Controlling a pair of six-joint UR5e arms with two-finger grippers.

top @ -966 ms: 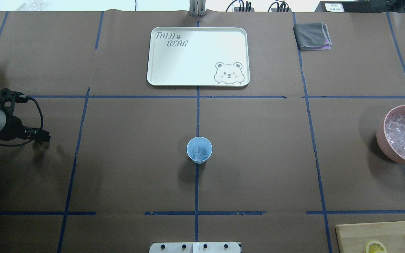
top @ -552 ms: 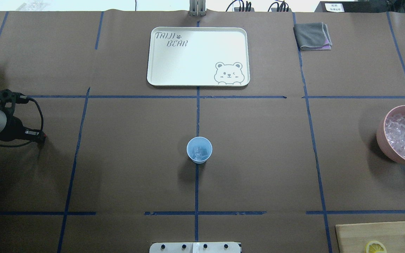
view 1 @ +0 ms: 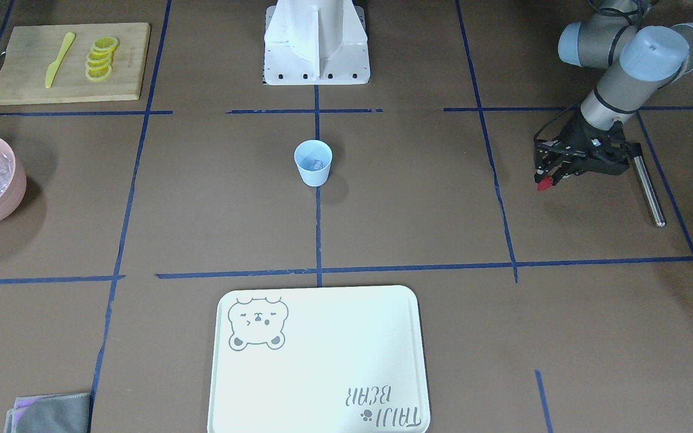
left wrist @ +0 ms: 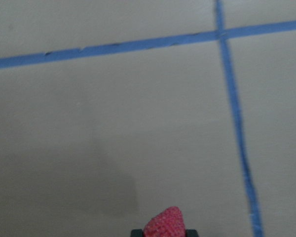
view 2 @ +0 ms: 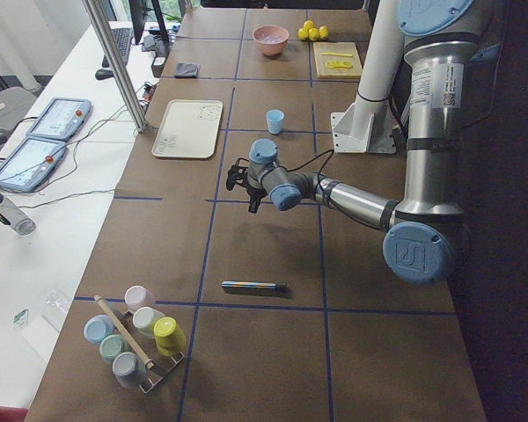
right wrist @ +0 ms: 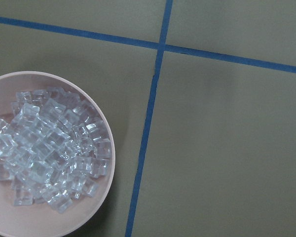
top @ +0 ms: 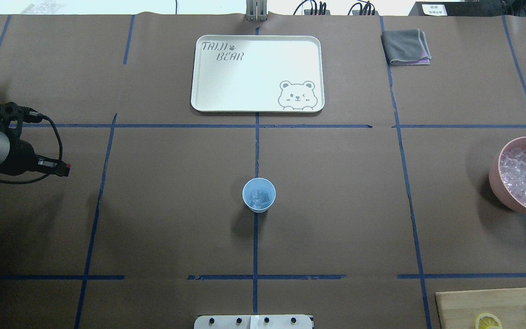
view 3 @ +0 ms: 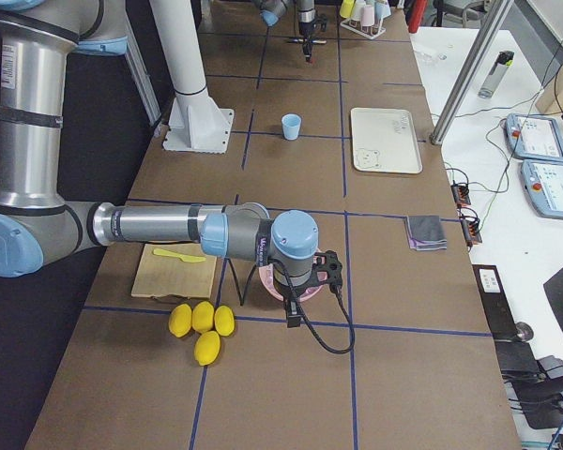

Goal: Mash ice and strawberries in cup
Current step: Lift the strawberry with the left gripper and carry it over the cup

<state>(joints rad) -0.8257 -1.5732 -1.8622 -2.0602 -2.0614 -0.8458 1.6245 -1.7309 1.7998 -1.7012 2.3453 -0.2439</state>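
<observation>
Pinching a small red strawberry (view 1: 542, 186) between its closed-in fingertips, the left gripper (view 1: 548, 180) hangs low over the brown table (view 1: 418, 198) on the robot's left side, well apart from the cup (view 1: 313, 163). The left wrist view shows the berry's tip poking out between the two fingers, to one side of a crossing of blue tape lines (left wrist: 227, 98). The pale blue cup stands upright at the table's middle, on a tape line, with a few clear ice cubes (top: 259, 198) in its bottom. A metal rod (view 1: 648, 189) lies on the table just beside the left gripper. The right gripper (view 3: 292, 317) hangs by a pink bowl (top: 496, 180) heaped with ice on the robot's right side; whether its fingers are wide or narrow I cannot tell. A cream tray (view 1: 322, 373) with a bear drawing lies on the far side of the cup from the robot. A cutting board (view 1: 21, 84) holds lemon slices (view 1: 101, 58) and a yellow knife (view 1: 59, 59).
</observation>
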